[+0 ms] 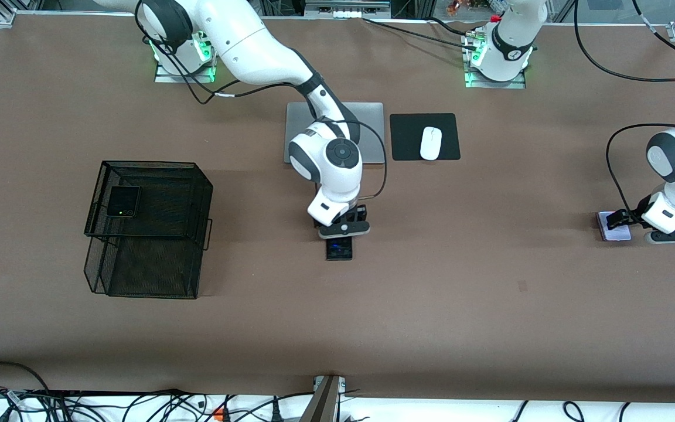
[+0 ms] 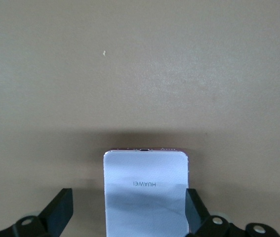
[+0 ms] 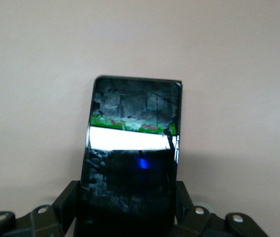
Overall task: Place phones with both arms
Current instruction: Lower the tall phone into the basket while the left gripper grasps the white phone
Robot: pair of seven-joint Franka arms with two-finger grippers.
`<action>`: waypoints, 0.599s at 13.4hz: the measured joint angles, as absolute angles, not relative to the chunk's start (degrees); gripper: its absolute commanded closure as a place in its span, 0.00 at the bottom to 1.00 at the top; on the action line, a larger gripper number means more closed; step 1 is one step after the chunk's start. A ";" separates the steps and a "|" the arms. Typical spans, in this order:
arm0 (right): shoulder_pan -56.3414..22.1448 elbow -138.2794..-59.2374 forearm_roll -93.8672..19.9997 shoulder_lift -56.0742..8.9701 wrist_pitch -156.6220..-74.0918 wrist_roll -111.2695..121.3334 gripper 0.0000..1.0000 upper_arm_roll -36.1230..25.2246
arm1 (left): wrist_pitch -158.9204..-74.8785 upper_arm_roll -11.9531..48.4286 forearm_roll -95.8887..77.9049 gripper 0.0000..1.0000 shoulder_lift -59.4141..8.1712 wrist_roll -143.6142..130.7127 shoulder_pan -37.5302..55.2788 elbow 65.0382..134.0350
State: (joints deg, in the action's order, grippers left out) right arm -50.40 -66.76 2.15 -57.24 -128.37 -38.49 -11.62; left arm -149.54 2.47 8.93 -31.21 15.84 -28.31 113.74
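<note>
A long slim black phone lies mid-table, nearer to the front camera than the laptop. My right gripper is closing on it, a finger beside each long edge. At the left arm's end of the table lies a pale lilac-white phone. My left gripper is down over it and open; one finger is at the phone's edge, the other stands apart. A small squarish black phone rests in the black wire basket.
A grey laptop lies closed under the right arm's forearm. Beside it a white mouse sits on a black mat. The wire basket stands toward the right arm's end. Cables run along the table's front edge.
</note>
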 measured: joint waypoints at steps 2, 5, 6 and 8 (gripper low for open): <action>-49.21 -65.98 2.13 -52.88 -121.60 -34.80 0.91 -14.01 | -149.92 3.46 8.93 0.00 -31.58 15.88 -28.59 113.94; -43.59 -67.34 2.09 -43.04 -111.39 -27.26 0.91 -14.97 | -150.07 7.84 8.91 0.00 -32.09 16.32 -32.35 114.19; -41.45 -69.11 2.06 -39.85 -109.67 -24.29 0.92 -15.20 | -150.15 9.11 8.91 0.00 -32.31 16.80 -33.91 114.21; -37.18 -74.35 2.03 -33.76 -108.31 -19.33 0.93 -15.47 | -150.44 9.98 8.91 0.00 -32.63 17.55 -35.56 114.22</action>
